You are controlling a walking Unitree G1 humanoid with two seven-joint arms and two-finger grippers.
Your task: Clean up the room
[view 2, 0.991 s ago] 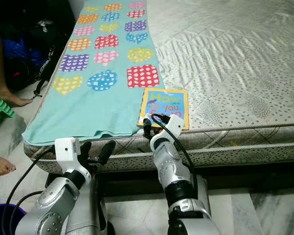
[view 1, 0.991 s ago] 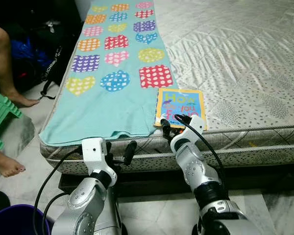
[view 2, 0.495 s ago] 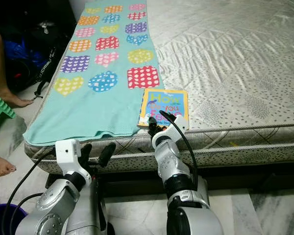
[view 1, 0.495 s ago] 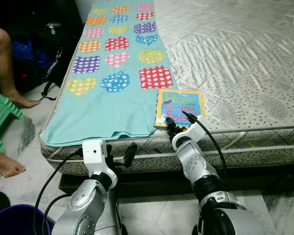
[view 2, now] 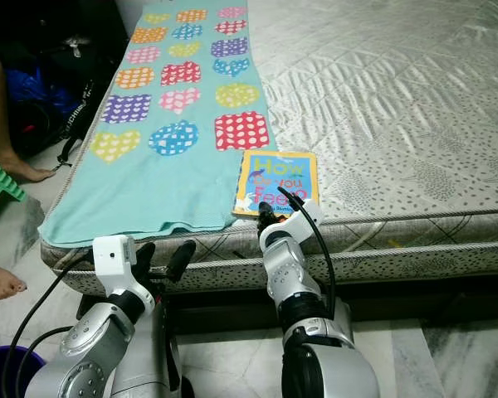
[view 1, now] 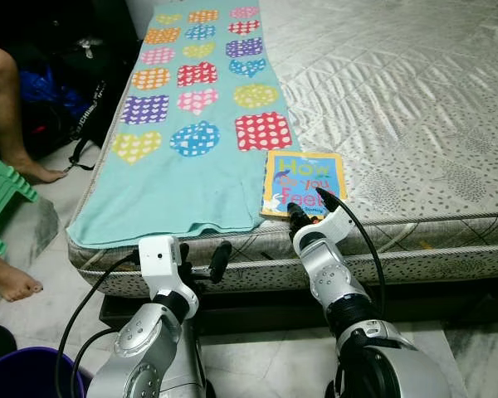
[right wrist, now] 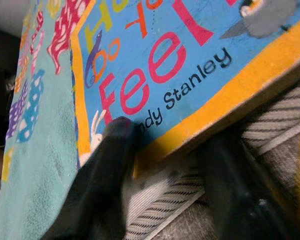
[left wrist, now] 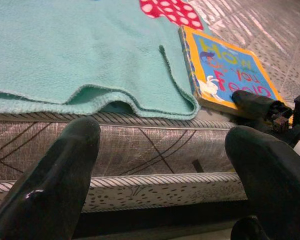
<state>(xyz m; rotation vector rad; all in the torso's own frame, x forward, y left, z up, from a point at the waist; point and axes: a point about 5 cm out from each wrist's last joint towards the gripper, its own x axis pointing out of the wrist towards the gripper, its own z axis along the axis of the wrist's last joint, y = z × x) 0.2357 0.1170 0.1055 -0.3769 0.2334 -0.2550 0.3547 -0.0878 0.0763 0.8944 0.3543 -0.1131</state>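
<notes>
A children's book with a blue cover and orange border lies flat at the near edge of the bed, beside a teal blanket printed with hearts. My right gripper is open at the book's near edge. In the right wrist view one finger rests on the cover and the other sits below the edge against the mattress. My left gripper is open and holds nothing, level with the mattress side below the blanket's hem.
The grey quilted mattress stretches far and right. On the left, a person's leg and foot stand by a green stool and dark bags. A purple bucket sits at my lower left.
My right gripper has shifted slightly at the book's near edge, one finger now over the cover. The left arm has held still.
</notes>
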